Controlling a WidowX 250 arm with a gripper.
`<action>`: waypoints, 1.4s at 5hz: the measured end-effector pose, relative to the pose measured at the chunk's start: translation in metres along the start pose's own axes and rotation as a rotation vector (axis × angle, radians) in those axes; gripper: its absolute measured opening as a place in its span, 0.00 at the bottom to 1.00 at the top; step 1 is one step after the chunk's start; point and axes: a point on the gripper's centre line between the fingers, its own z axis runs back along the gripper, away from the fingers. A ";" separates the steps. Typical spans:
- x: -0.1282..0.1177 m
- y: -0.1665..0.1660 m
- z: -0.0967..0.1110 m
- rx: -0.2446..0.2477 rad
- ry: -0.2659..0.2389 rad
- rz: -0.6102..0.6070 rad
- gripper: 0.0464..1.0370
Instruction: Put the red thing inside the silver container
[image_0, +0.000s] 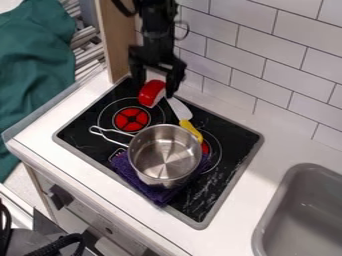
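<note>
Behind the silver pot (165, 154): white tiled wall (230, 45), rising past the surface's back edge.
Under and around the pot: white surface (234, 235), with the cooktop set into it.
Well left of the pot: green cloth (33, 75), hanging in folds.
Beneath the pot: black cooktop (87, 132), grey-rimmed.
Right of the pot, well apart: grey sink (304, 215).
Pincer: above the cooktop behind the pot (155, 91), black, pointing down, right at the red thing; I cannot tell whether it grips it.
Pot: upright and open, handle pointing left and back.
Directly under the pot: crumpled purple cloth (155, 192).
Just behind the pot: toy knife (179, 109), white blade, yellow handle reaching the pot's rim area.
Red thing (150, 93): outside the pot, behind it, tilted, with a pale underside.
Back-left of the pot, near: red burner disc (131, 119).
</note>
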 end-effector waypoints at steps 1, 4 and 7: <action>0.005 0.005 -0.016 -0.005 0.026 -0.005 0.97; -0.003 0.012 -0.025 0.024 0.024 0.020 0.51; -0.022 -0.039 0.075 0.078 -0.156 0.001 0.51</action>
